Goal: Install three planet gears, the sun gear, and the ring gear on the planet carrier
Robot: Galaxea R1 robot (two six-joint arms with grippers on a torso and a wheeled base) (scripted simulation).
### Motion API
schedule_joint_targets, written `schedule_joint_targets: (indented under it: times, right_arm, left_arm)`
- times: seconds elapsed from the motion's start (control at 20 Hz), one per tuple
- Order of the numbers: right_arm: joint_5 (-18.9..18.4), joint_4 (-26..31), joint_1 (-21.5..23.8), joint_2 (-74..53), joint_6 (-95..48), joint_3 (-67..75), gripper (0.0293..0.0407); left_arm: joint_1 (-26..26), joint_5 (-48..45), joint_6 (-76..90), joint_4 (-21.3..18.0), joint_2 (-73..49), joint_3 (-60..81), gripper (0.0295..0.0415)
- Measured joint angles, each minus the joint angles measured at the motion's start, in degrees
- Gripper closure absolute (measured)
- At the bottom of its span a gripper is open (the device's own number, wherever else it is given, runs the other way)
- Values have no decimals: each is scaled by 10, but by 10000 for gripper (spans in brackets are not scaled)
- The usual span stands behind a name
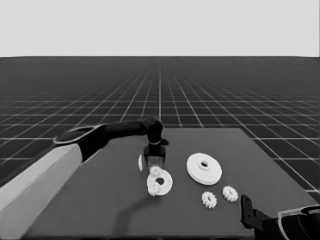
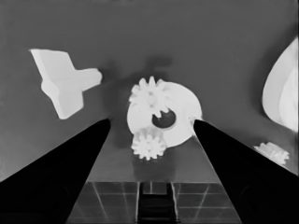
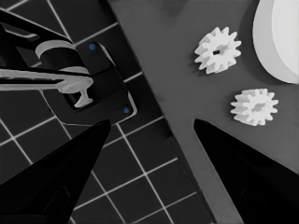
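The planet carrier, the smaller round part (image 1: 168, 181) (image 2: 185, 105), lies at mid-table. One planet gear (image 1: 156, 171) (image 2: 150, 95) rests on it. Another gear (image 1: 156, 190) (image 2: 148, 145) sits at its rim, by the hole. My left gripper (image 1: 155, 164) (image 2: 150, 122) hangs open just above them and holds nothing. To the right lies the ring gear, the larger round part (image 1: 204, 168) (image 2: 282, 93) (image 3: 278, 37). Two loose gears (image 1: 209, 199) (image 1: 230, 193) (image 3: 217, 49) (image 3: 254, 106) lie in front of it. My right gripper (image 1: 245, 204) (image 3: 152, 122) waits open at the table's front right corner.
A thin white piece (image 1: 140, 162) (image 2: 65, 83) lies just left of the left gripper. The table's front edge and the floor grid show past the right gripper, with dark machinery (image 3: 88, 79) below the edge.
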Motion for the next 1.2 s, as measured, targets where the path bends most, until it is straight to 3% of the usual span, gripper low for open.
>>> schedule_joint_targets:
  times: [0.2,0.25,0.3,0.35,0.45,0.7,0.75,0.8,0.95,1.2]
  right_arm:
    - [0,0,0,0,0,0,315]
    - [0,0,0,0,0,0,315]
    - [0,0,0,0,0,0,315]
    - [0,0,0,0,0,0,315]
    - [0,0,0,0,0,0,315]
    - [0,0,0,0,0,0,315]
    - [-152,94,114,131,275,-64,305]
    - [-195,168,159,225,444,-147,307]
    - [-201,250,182,308,583,-284,314]
    - [-199,269,184,327,607,-325,315]
  left_arm:
    - [-3,1,0,-3,0,0,326]
    - [-48,-192,275,36,-152,265,302]
    - [-105,-310,523,59,-374,498,297]
    - [-140,-378,671,73,-536,634,310]
    - [-170,-443,811,85,-680,765,323]
    - [-185,-475,879,92,-746,829,326]
    - [-186,-476,881,92,-748,830,326]
    - [-186,-476,882,92,-749,832,326]
    - [-187,-477,884,92,-751,833,326]
    - [-187,-477,884,92,-751,833,326]
